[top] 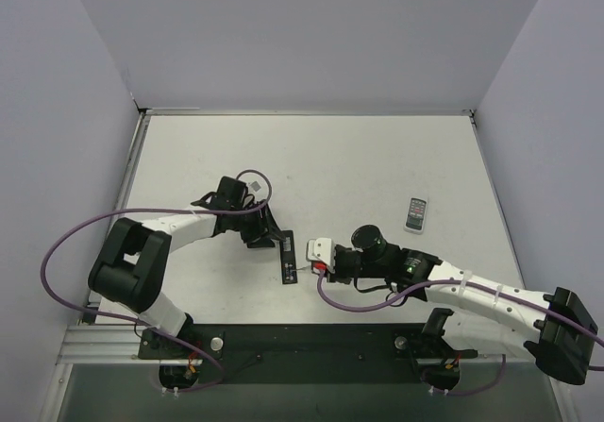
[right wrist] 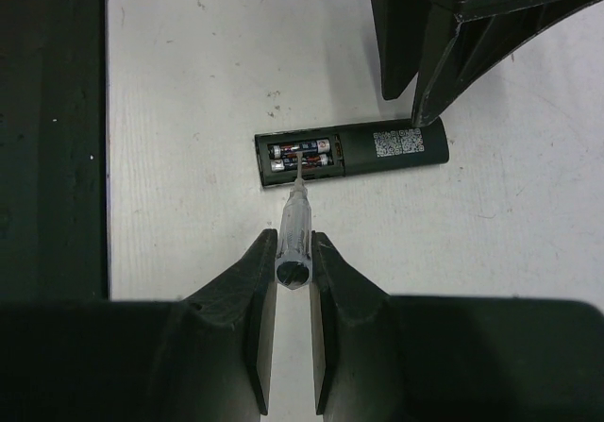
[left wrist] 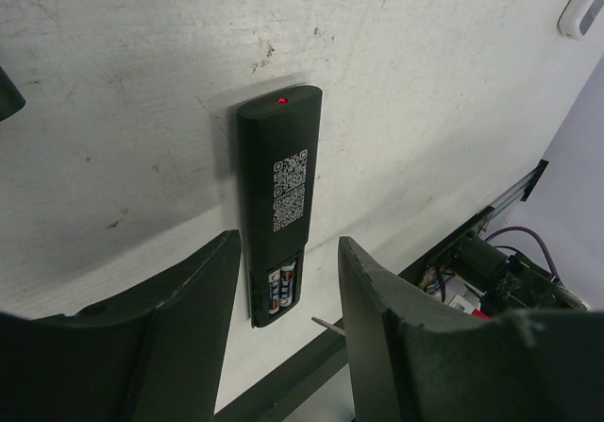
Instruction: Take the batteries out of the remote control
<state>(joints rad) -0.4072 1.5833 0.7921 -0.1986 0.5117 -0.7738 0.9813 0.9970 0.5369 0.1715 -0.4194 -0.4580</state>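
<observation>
The black remote control (top: 288, 260) lies face down on the white table, with its back cover off. Two batteries (right wrist: 302, 152) sit side by side in the open compartment and also show in the left wrist view (left wrist: 281, 288). My right gripper (right wrist: 293, 243) is shut on a pale translucent tool (right wrist: 294, 224) whose thin tip reaches into the compartment between the batteries. My left gripper (left wrist: 288, 244) is open, with its fingers (right wrist: 425, 54) standing at the remote (left wrist: 278, 186). I cannot tell whether they touch it.
A small white remote (top: 416, 214) lies to the right on the table and shows at the top right corner of the left wrist view (left wrist: 580, 7). The black base rail (top: 311, 342) runs along the near edge. Grey walls close in three sides.
</observation>
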